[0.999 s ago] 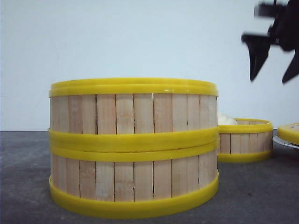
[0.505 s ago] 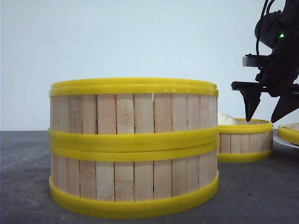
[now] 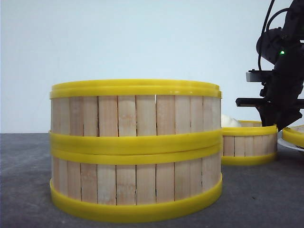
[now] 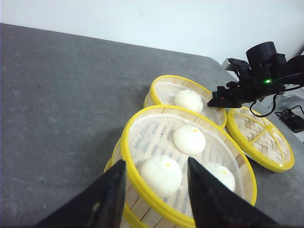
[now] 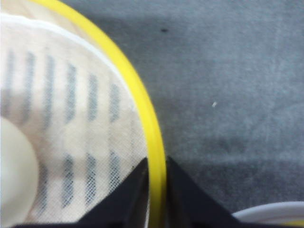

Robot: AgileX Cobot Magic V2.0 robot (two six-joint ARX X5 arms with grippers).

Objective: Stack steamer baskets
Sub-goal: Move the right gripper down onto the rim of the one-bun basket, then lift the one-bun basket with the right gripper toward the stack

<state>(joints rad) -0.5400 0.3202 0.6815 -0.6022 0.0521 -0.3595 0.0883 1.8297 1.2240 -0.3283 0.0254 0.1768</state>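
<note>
Two steamer baskets stand stacked near the front; the top one holds three white buns. My left gripper hangs open well away from the stack. A third steamer basket with one bun sits on the table behind and to the right. My right gripper is lowered onto that basket's right side. In the right wrist view, its fingers are shut on the yellow rim, one inside and one outside.
A flat yellow lid lies on a white plate right of the third basket, close to the right arm. The dark grey table stretches to the left, with a white wall behind.
My right gripper came down from high at the upper right onto the third basket and its fingers closed from wide apart onto the rim. The stack and the left gripper have not moved.
</note>
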